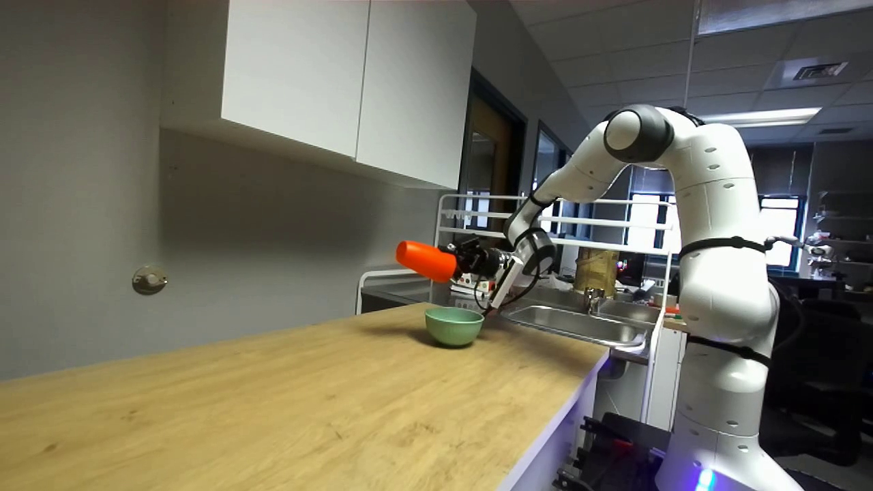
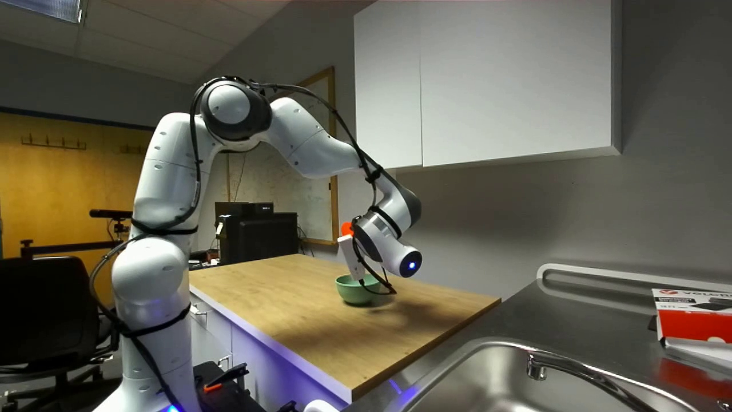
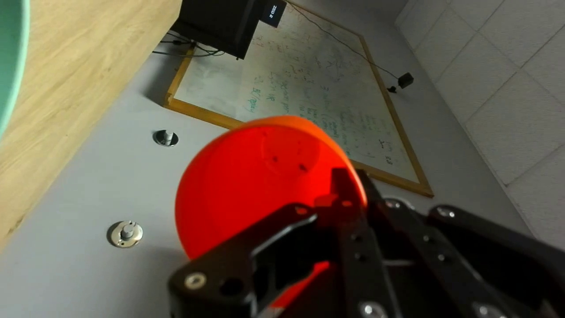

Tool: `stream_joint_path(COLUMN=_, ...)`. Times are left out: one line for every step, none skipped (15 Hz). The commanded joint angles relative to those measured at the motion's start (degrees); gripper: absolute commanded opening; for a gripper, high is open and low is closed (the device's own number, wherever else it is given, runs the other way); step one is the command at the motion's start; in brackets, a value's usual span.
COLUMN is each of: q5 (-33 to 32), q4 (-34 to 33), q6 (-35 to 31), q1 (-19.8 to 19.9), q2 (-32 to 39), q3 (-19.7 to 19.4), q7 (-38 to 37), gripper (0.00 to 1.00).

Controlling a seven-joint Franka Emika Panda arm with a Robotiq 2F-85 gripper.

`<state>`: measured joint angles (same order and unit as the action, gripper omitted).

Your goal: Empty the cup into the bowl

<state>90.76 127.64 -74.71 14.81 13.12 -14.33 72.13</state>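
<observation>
The red-orange cup (image 1: pixel 424 259) is tipped past horizontal above the light green bowl (image 1: pixel 453 329). Its closed end points up and away, and its mouth faces my gripper (image 1: pixel 458 258) and slightly down. In the wrist view my gripper (image 3: pixel 355 190) is shut on the cup's wall at the rim, one finger inside and one outside. The cup's inside (image 3: pixel 238 176) shows a few small dark specks at its base. The bowl stands upright on the counter. Only its rim (image 3: pixel 17 75) shows in the wrist view, so its contents are hidden. The arm mostly hides the cup (image 2: pixel 346 229) in an exterior view.
The wooden counter (image 1: pixel 307 409) extends around the bowl. White wall cabinets (image 1: pixel 293 68) hang above. A sink (image 2: pixel 486 377) with a faucet (image 2: pixel 589 372) and a white rack (image 1: pixel 443 225) stand beside the counter. A red and white box (image 2: pixel 695 320) lies past the sink.
</observation>
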Motion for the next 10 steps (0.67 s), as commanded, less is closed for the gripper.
stream_joint_path(q5=-0.07, q4=-2.56, q6=2.73, q1=0.15, q2=1.85, q3=0.00, q7=-0.49, gripper=0.01)
stream_joint_path(q5=-0.19, q4=-2.92, q6=3.17, q1=0.13, q2=2.18, q3=0.00, q7=-0.53, gripper=0.01)
stream_joint_path(q5=-0.22, q4=-3.17, q6=3.54, q1=0.12, q2=2.46, q3=-0.01, q7=-0.55, gripper=0.01)
stream_joint_path(q5=-0.29, q4=-3.40, q6=3.83, q1=0.12, q2=2.68, q3=-0.04, q7=-0.61, gripper=0.01)
stream_joint_path(q5=-0.37, q4=-3.61, q6=4.03, q1=0.11, q2=2.88, q3=-0.05, q7=-0.71, gripper=0.01)
stream_joint_path(q5=-0.36, q4=-3.84, q6=4.42, q1=0.12, q2=3.14, q3=-0.05, q7=-0.70, gripper=0.01)
stream_joint_path(q5=-0.37, q4=-4.05, q6=4.83, q1=0.12, q2=3.36, q3=-0.02, q7=-0.67, gripper=0.01)
stream_joint_path(q5=-0.31, q4=-4.33, q6=5.21, q1=0.13, q2=3.71, q3=0.03, q7=-0.76, gripper=0.01)
stream_joint_path(q5=-0.28, q4=-4.54, q6=5.59, q1=0.10, q2=3.99, q3=0.10, q7=-0.75, gripper=0.01)
stream_joint_path(q5=-0.30, q4=-4.74, q6=5.89, q1=0.05, q2=4.22, q3=0.12, q7=-0.76, gripper=0.01)
